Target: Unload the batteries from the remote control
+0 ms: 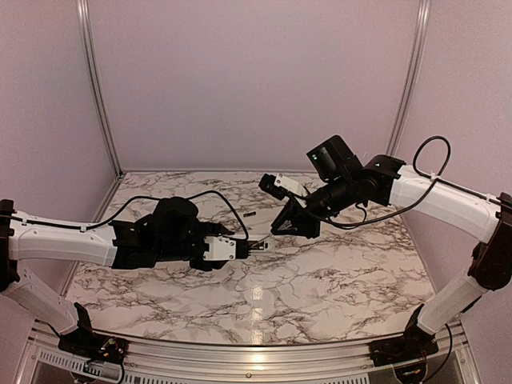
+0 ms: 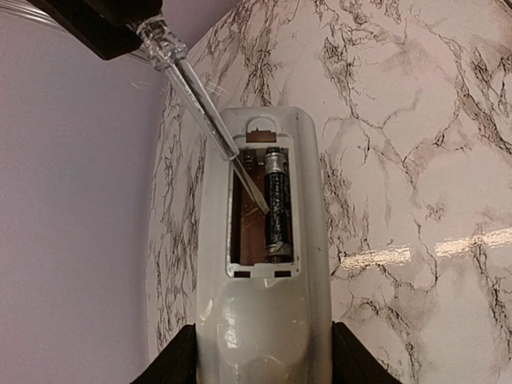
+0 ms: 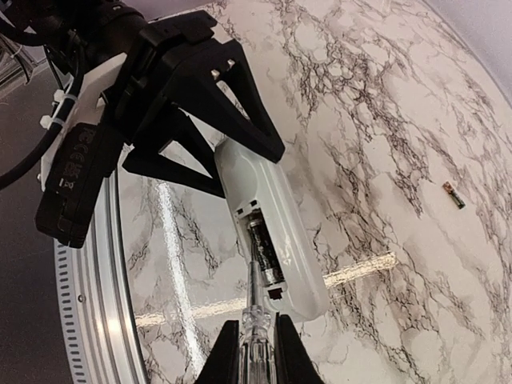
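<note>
The left gripper (image 2: 264,358) clasps the white remote control (image 2: 264,320) by its lower end above a marble-patterned table (image 1: 344,280), its open battery compartment facing up, one dark finger on each long edge. One battery (image 2: 276,210) sits in the right-hand slot of the compartment; the slot at its 9 o'clock shows bare reddish-brown backing. The right gripper (image 3: 256,356) is clamped on the clear handle of a screwdriver (image 3: 255,324), whose metal shaft enters the left wrist view from 11 o'clock and ends inside the compartment, its tip against the left side of the seated battery. A second battery (image 3: 454,194) lies loose on the table, well apart from the remote control and at about 3 o'clock of it in the right wrist view; from the top camera a small dark speck sits at about 11 o'clock of the remote control, too small to make out
</note>
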Robot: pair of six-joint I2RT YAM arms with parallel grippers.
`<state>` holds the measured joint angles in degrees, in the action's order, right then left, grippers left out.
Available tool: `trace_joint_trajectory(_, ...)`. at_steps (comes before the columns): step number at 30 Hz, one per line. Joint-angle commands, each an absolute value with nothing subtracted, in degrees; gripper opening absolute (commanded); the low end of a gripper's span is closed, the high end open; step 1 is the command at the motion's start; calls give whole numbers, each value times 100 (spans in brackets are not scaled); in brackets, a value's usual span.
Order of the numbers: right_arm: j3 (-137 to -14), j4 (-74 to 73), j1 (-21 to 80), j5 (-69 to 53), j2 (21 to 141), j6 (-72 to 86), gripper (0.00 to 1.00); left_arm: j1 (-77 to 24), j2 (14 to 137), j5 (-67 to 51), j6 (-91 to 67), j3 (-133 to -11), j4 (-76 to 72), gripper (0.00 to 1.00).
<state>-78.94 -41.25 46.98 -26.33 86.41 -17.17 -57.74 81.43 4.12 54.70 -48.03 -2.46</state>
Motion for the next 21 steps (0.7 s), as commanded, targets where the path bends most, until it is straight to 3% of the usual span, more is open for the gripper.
trace_joint_trajectory(1,-7972,-4193,4737,-2344,8727,-1742,0,-5773,8117,265,5448,-4975,-167,0)
trace_joint_trajectory(21,-7962,-4340,4739,-2160,8829,-1723,0,-5825,8164,320,5502,-5080,-193,0)
